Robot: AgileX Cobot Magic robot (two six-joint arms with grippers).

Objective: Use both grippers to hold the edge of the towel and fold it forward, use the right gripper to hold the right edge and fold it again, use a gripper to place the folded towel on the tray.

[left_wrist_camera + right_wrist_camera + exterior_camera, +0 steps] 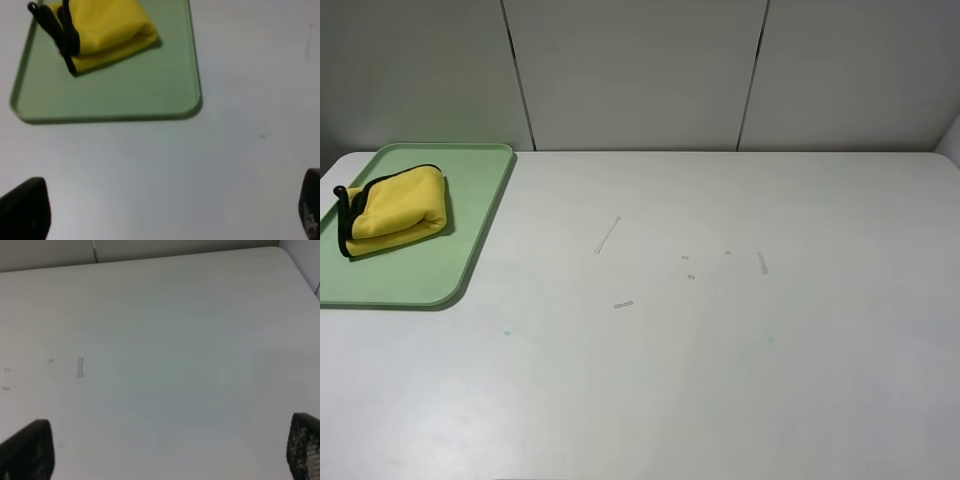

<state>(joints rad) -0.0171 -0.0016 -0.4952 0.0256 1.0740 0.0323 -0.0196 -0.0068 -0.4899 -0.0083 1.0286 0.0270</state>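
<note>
A folded yellow microfibre towel with black edging (397, 209) lies on the pale green rectangular plastic tray (470, 250), which sits at the far left of the white table (720, 380) in the exterior high view. The towel rests in the tray's far half, nearer its left rim, with the black-trimmed edges and a small black loop facing left and the rounded fold facing right. The nearer part of the tray is bare green.

The left wrist view shows the same towel (102, 32) on the tray (125, 95) from closer in, the bundle thick and soft-cornered, its black trim bunched at one end. The left gripper (165, 210) is released: its two dark fingertips (25, 210) appear only at opposite corners of that picture, spread wide with bare table between them, well apart from the tray.

The right gripper (165, 450) is likewise spread and holds nothing (its dark textured fingertips (305, 447) show at the two lower corners of the right wrist view), above plain table. A few short strips of clear tape (608, 236) are stuck flat on the tabletop near its middle. Neither arm appears in the exterior high view.
</note>
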